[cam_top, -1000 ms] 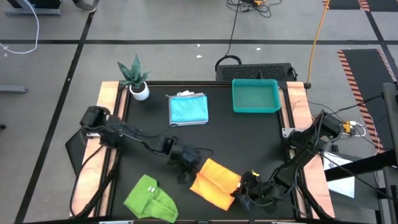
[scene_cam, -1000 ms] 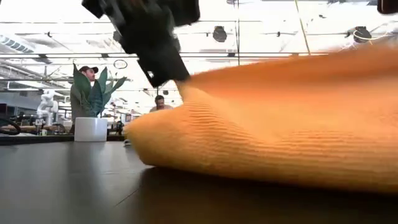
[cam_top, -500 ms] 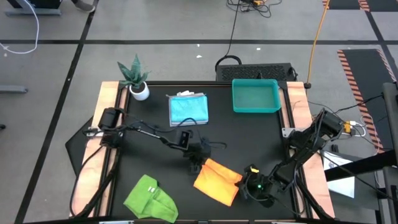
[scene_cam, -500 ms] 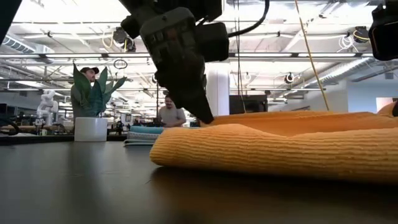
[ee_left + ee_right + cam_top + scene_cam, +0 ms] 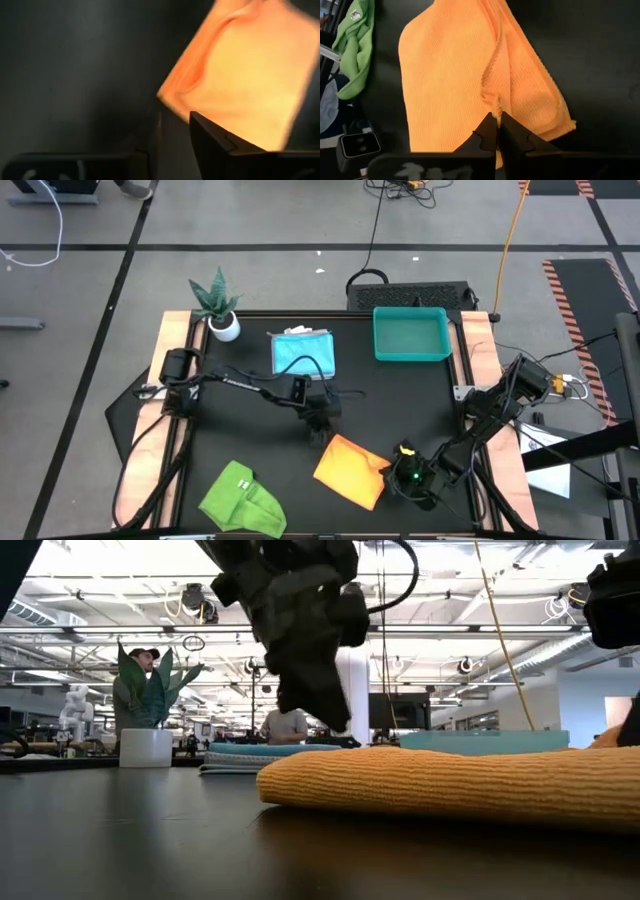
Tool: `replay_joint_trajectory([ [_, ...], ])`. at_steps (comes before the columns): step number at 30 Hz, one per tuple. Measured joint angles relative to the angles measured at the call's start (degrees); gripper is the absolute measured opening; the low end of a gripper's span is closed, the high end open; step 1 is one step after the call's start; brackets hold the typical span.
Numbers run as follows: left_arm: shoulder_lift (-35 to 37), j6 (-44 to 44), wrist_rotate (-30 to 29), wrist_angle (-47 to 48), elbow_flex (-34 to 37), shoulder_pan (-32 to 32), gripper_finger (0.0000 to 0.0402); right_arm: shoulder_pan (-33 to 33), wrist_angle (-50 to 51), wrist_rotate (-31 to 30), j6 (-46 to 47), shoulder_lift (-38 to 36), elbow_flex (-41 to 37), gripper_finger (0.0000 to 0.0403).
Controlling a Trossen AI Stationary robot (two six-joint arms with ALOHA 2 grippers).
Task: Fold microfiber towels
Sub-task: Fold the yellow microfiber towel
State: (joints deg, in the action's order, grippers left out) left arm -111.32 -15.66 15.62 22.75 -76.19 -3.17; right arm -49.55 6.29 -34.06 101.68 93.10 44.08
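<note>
The black matte table (image 5: 400,410) carries everything. On it, the folded yellow-orange microfiber towel (image 5: 350,469) lies flat near the front edge, between the two arms. A crumpled lime green microfiber towel (image 5: 243,500) sits at the front left corner, and a folded stack of light blue and turquoise microfiber towels (image 5: 303,355) rests toward the back, beside the rigid teal plastic tray (image 5: 411,335). A small potted artificial plant in a white pot (image 5: 218,304) stands at the back left corner.

The left gripper (image 5: 318,430) hovers just off the orange towel's back-left corner; its fingers (image 5: 215,145) stand partly apart and hold nothing, the cloth lying just beyond the tips. The right gripper (image 5: 496,122) is at the towel's right edge, its fingers pressed together and pinching the cloth's hem.
</note>
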Motion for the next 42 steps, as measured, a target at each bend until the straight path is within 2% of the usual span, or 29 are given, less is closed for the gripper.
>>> replay_joint_trajectory([
  [4, 1.0, 1.7, 8.9, -0.9, -0.3, -1.7, 0.0113, 0.5, -0.4, -0.2, -0.8, 0.0, 0.0, 0.0000],
  [6, 1.0, 3.8, 10.2, -0.7, -0.2, -4.4, 0.0105, 0.5, -0.5, -0.3, -1.1, 0.0, 0.0, 0.0000],
  [10, 0.9, 7.8, 9.2, -0.9, 0.2, -9.3, 0.0071, 0.5, 0.1, -0.4, -1.0, 0.0, 0.0, 0.0000],
  [15, 0.9, 8.1, 2.1, -4.8, 0.1, -11.8, 0.0009, 0.5, 0.1, -0.5, -1.5, 0.0, 0.0, 0.0000],
  [19, -0.1, 7.2, 1.8, -7.1, 0.1, -11.9, 0.0008, 0.8, 1.0, -0.5, -1.3, 0.0, 0.0, 0.0000],
  [29, -6.3, 5.0, 1.8, -4.7, 0.2, -12.9, 0.0003, 1.8, 2.1, -0.4, -0.2, 0.0, 0.0, 0.0000],
  [42, -6.5, 1.7, 0.4, -4.4, 0.2, -13.2, 0.0002, 3.4, 4.0, -0.4, 0.1, 0.0, 0.0, 0.0001],
])
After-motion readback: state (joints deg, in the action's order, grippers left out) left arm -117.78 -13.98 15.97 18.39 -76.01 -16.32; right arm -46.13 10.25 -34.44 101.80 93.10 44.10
